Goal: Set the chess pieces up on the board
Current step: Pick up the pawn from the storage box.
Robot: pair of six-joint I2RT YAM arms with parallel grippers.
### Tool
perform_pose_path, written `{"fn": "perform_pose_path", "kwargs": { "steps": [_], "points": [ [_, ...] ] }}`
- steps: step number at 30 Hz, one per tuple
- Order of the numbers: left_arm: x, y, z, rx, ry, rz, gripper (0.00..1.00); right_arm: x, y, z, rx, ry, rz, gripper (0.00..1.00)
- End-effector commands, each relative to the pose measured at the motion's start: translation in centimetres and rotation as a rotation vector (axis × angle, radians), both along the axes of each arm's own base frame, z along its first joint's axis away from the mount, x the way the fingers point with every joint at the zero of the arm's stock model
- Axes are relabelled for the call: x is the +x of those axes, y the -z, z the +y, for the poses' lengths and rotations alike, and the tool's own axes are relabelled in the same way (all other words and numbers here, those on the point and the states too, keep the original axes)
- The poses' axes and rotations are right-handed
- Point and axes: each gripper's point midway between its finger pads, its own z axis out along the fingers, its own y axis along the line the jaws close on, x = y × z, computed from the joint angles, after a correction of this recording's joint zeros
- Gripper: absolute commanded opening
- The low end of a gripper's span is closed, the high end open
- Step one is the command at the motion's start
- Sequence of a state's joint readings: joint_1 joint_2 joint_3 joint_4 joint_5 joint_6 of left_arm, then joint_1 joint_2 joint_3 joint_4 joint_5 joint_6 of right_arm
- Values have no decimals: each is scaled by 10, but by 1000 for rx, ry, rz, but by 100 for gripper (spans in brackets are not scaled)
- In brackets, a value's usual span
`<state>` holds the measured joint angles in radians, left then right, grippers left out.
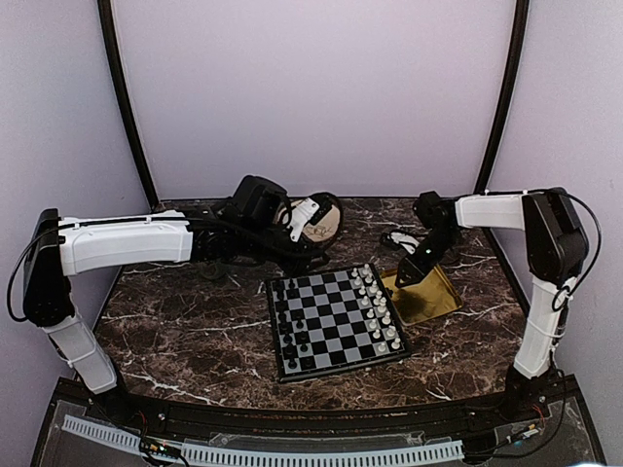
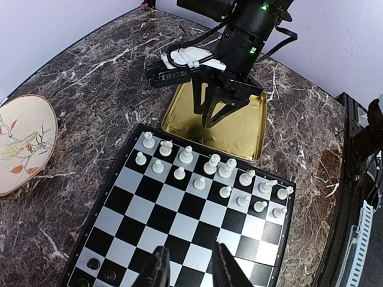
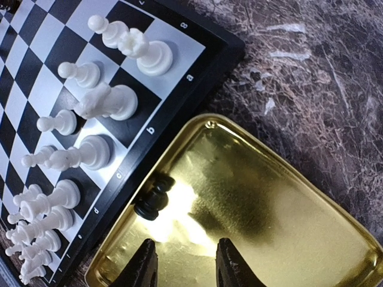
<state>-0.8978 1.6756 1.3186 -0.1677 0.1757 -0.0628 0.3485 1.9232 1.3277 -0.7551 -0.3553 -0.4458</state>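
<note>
One of the last black pieces (image 3: 152,200) lies on its side in the tray (image 3: 287,221), tucked against the wall nearest the board (image 1: 331,321). Another dark piece shows in the tray in the right wrist view (the top view is too small to tell). The rest of the black set (image 1: 290,321) stands in two files along the board's left edge. The white set (image 1: 378,306) stands along the right edge, the side next to the tray. A plate (image 2: 24,143) with a bird print sits beyond the board, not involved.

Handling, my read: tiny, light, rigid, smooth finish. It's round in section, so lying down it'll likely roll or skate on the glossy tray if one finger touches first. Best hold is across the narrow waist between base and head, fingers square to its long axis. The wall is close on one side, so there's little room for a finger there. Straddling it along the wall looks safer. It would come up horizontal, so standing it on a square is the tricky part.

Right gripper (image 3: 184,257): fingers apart, nothing between them, over the tray, with the piece just ahead and left of the gap.

Left gripper (image 2: 191,266): fingers apart, holding nothing, over the board's black side.

Can't tell which squares are unfilled.
</note>
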Motion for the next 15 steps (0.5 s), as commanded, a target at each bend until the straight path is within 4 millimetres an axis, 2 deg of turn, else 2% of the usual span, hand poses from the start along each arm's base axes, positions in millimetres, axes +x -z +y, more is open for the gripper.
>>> {"fn": "perform_pose_path", "kwargs": {
  "steps": [1,15],
  "points": [
    [-2,4,-4,-13,2,4,26,6,-8,20,49,-10,-8,35],
    [-1,15,-5,11,-10,22,26,2,6,32,17,-24,9,34]
  ]
}}
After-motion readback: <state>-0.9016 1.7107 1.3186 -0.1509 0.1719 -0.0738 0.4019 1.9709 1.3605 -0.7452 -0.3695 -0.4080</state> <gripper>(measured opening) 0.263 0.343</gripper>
